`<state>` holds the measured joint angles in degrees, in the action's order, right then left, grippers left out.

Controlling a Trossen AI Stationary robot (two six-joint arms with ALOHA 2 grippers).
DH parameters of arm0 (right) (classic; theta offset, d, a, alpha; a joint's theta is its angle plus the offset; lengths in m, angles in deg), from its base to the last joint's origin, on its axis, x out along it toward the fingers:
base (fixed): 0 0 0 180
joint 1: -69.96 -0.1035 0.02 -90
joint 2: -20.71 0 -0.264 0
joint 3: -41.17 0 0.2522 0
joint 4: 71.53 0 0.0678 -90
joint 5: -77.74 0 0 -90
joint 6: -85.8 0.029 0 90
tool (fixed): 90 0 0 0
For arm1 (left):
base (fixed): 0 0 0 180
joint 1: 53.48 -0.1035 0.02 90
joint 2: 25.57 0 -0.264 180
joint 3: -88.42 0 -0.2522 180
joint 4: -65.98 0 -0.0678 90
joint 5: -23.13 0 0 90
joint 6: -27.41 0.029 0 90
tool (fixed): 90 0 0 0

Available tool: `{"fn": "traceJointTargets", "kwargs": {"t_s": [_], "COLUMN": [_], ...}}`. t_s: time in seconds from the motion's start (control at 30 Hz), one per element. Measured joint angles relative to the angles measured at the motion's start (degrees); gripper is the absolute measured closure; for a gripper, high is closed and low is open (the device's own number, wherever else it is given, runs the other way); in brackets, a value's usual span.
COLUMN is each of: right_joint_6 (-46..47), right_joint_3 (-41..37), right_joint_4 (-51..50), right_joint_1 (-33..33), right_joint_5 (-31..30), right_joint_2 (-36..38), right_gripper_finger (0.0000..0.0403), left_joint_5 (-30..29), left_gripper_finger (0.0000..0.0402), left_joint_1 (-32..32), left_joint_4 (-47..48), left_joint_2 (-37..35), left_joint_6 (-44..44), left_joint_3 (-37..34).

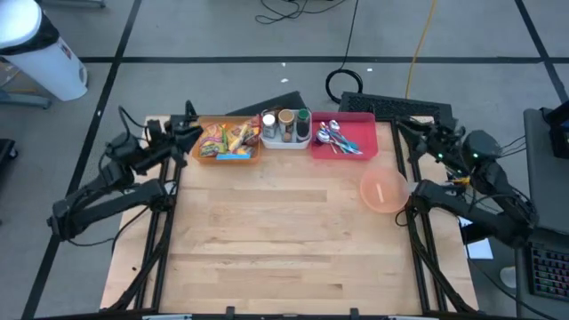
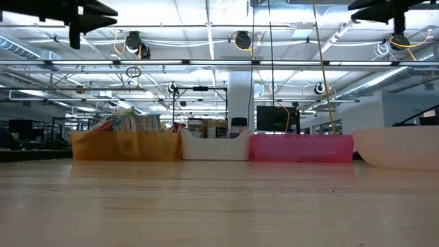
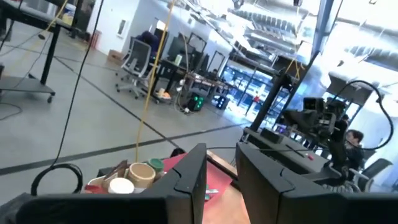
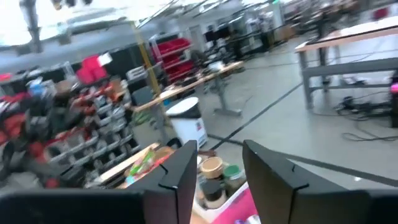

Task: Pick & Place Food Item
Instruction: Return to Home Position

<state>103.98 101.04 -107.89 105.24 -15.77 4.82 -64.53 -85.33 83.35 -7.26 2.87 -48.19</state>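
Three bins stood in a row along the far edge of the wooden table (image 1: 284, 240). The orange bin (image 2: 127, 147) on the left was filled with snack packets (image 1: 222, 138). The white bin (image 2: 214, 149) in the middle held upright seasoning bottles (image 1: 286, 123). The red bin (image 1: 364, 133) on the right held spoons (image 1: 333, 135). A pale pink bowl (image 1: 383, 192) sat on the right part of the table, nearer than the red bin and apart from it. The broad middle and near part of the wood carried nothing that stood between the arms and the bins. On the floor at the far left stood a white cylinder (image 1: 49, 58).

The seasoning bottles lay between the two tools and were touched by neither. The left gripper (image 1: 184, 127) hung just beside the far left corner of the orange bin, so the snack packets separated it from the bottles. The right gripper (image 1: 414, 131) hung to the right of the red bin's far corner, well apart from the bottles, with the spoons in between.

Both arms were folded at the table's sides, elbows out and forearms angled in toward the far edge. The low view showed them high above the wood, at the picture's upper corners. Each wrist camera looked out over the bins into the room. The fingers of both grippers were mostly closed, with nothing between them.
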Motion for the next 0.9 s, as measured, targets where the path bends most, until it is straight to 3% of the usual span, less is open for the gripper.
{"fn": "traceJointTargets", "kwargs": {"t_s": [0.13, 0.3, 0.43, 0.77, 0.9], "right_joint_6": [1.4, 3.35, 6.94, 9.63, 9.15], "right_joint_3": [0.0, -0.72, -7.43, -30.63, -36.75], "right_joint_4": [-0.8, -5.75, -5.24, 21.97, 31.25], "right_joint_1": [0.0, 0.0, 0.0, -0.04, -0.04], "right_joint_5": [-4.29, -5.47, -5.75, -7.07, -7.01], "right_joint_2": [4.45, 10.04, 14.42, 12.45, 11.63], "right_gripper_finger": [0.0295, 0.0318, 0.0338, 0.0383, 0.0399], "left_joint_5": [-0.08, 1.58, 2.17, 1.72, 1.95], "left_gripper_finger": [0.0311, 0.0311, 0.0311, 0.0311, 0.0312], "left_joint_1": [0.0, 0.0, 0.0, -0.53, -1.14], "left_joint_4": [-0.76, -0.82, -0.8, -0.95, -7.04], "left_joint_2": [-5.52, -12.43, -16.72, -17.96, -17.97], "left_joint_6": [-0.88, -3.1, -4.58, -1.51, -1.38], "left_joint_3": [-5.07, -10.33, -13.49, -17.51, -20.77]}}
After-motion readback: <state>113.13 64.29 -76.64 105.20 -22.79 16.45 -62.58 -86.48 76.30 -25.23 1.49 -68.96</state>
